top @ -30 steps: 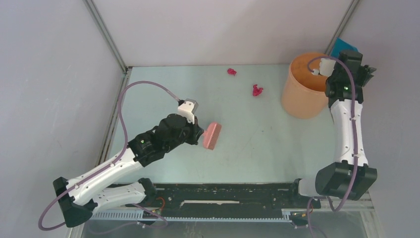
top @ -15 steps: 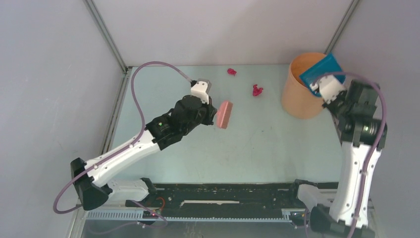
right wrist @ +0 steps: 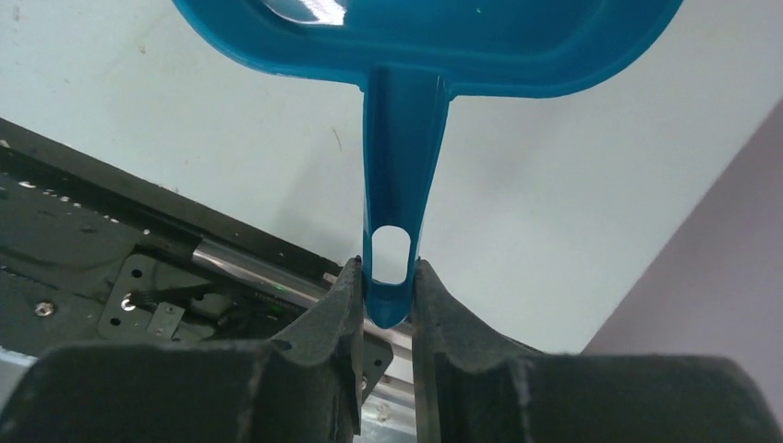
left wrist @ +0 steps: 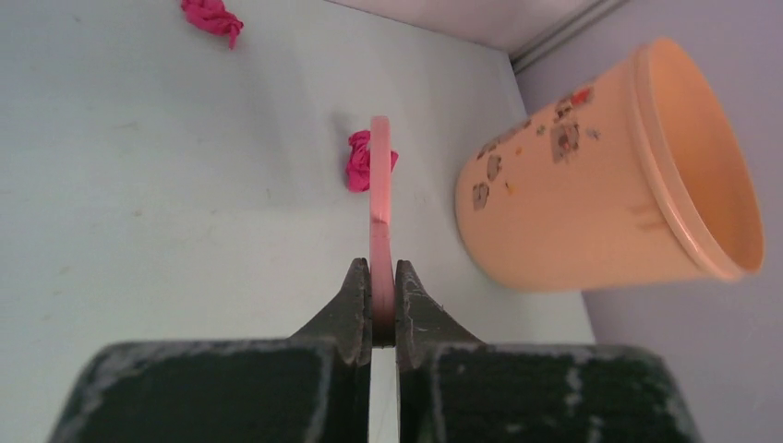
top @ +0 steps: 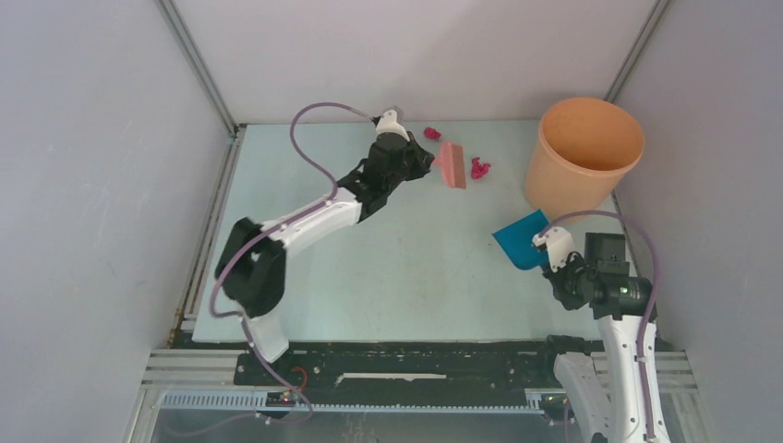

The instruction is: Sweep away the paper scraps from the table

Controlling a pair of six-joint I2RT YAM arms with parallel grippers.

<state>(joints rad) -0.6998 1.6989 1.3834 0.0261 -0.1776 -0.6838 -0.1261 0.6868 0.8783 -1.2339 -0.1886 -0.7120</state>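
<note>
Two magenta paper scraps lie on the pale green table [top: 369,268] near its far edge: one [top: 431,133] at the back, one [top: 480,168] further right. Both show in the left wrist view, far [left wrist: 212,16] and near [left wrist: 358,161]. My left gripper [top: 427,162] is shut on the pink hand brush [top: 451,164], which is held in the air well above the table, not touching the right scrap [left wrist: 379,175]. My right gripper [top: 552,251] is shut on the handle of the blue dustpan [top: 520,240], held low over the table's right side [right wrist: 403,138].
An orange bucket [top: 582,155] stands at the back right, close to the right scrap, also in the left wrist view [left wrist: 600,175]. Grey walls enclose the table on three sides. A black rail [top: 406,362] runs along the near edge.
My left arm has reached far back and right, carrying the brush toward the scraps. My right arm has brought the dustpan from over the bucket down toward the near right of the table.
</note>
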